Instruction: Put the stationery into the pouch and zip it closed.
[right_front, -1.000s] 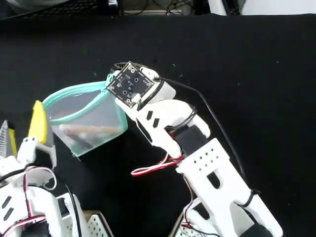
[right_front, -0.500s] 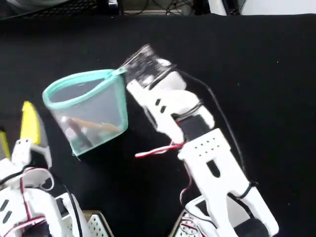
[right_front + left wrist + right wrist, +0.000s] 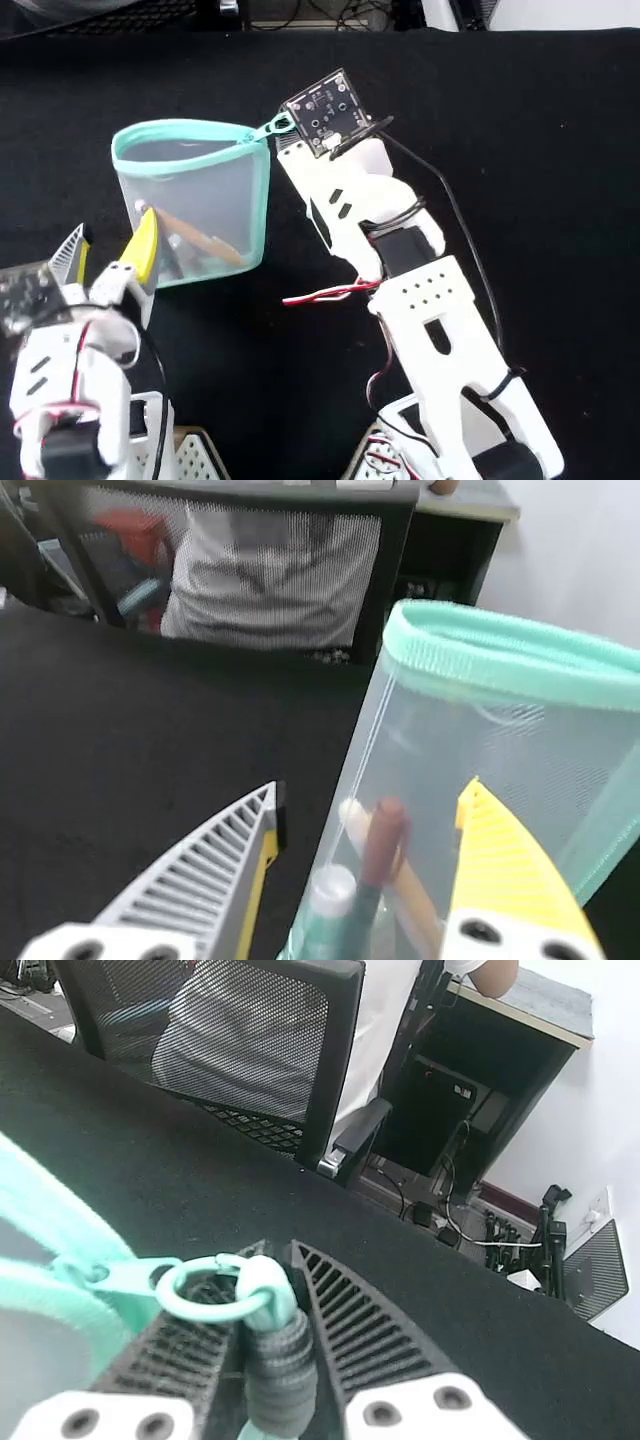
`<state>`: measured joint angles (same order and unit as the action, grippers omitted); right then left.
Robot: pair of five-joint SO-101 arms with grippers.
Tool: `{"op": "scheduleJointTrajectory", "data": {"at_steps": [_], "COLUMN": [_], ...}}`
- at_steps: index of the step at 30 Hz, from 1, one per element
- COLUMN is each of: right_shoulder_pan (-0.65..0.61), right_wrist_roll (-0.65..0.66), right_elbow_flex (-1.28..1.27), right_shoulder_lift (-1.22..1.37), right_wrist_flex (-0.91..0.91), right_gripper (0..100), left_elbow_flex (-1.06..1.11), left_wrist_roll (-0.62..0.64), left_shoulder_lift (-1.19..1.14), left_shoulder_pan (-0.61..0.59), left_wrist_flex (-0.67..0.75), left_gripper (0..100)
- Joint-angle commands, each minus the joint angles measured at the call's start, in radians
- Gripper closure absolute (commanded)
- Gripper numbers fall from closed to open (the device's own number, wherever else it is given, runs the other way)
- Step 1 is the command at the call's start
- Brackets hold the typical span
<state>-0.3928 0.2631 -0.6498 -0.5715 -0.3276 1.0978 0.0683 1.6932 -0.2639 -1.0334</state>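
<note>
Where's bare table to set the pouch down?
Bare black table lies right of the right arm and along the far edge beyond the pouch. Crowded: near-left, the left gripper by the pouch, and the zipper pull in the right gripper.

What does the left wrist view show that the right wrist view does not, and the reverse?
Left wrist view: a brown pen and a cream pencil inside the translucent plastic pouch, the open left end effector at its side. Right wrist view: the right end effector shut on the mint-green ring-shaped zipper pull. Both: the pouch's mint-green zipper band and the black table.
</note>
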Motion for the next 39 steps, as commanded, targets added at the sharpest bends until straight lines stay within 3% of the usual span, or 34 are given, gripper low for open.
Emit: {"op": "scheduleJointTrajectory", "data": {"at_steps": [1, 9, 17, 21, 24, 30, 35, 39], "right_shoulder_pan": [-0.034, -0.216, -0.374, -0.390, -0.354, -0.327, -0.325, -0.325], "right_wrist_roll": [0.060, 0.241, 0.256, 0.255, 0.249, 0.218, 0.183, 0.176], "right_elbow_flex": [0.054, 0.048, 0.053, 0.053, 0.053, 0.050, 0.044, 0.038], "right_shoulder_lift": [-0.012, -0.194, -0.377, -0.407, -0.407, -0.406, -0.406, -0.407], "right_wrist_flex": [-0.026, -0.204, -0.311, -0.313, -0.296, -0.275, -0.242, -0.236], "right_gripper": [98.6, 98.6, 98.6, 98.6, 98.6, 98.6, 98.6, 98.6], "left_elbow_flex": [-0.005, -0.005, -0.005, -0.005, -0.041, -0.268, -0.389, -0.394], "left_wrist_roll": [0.032, 0.040, 0.040, 0.037, 0.031, -0.040, -0.164, -0.167], "left_shoulder_lift": [-0.118, -0.296, -0.296, -0.296, -0.295, -0.295, -0.295, -0.295], "left_shoulder_pan": [0.005, -0.048, -0.053, -0.053, -0.047, -0.033, 0.133, 0.231], "left_wrist_flex": [0.069, 0.163, 0.161, 0.155, 0.091, -0.183, -0.387, -0.411], "left_gripper": [71, 71, 71, 71, 71, 71, 71, 71]}}
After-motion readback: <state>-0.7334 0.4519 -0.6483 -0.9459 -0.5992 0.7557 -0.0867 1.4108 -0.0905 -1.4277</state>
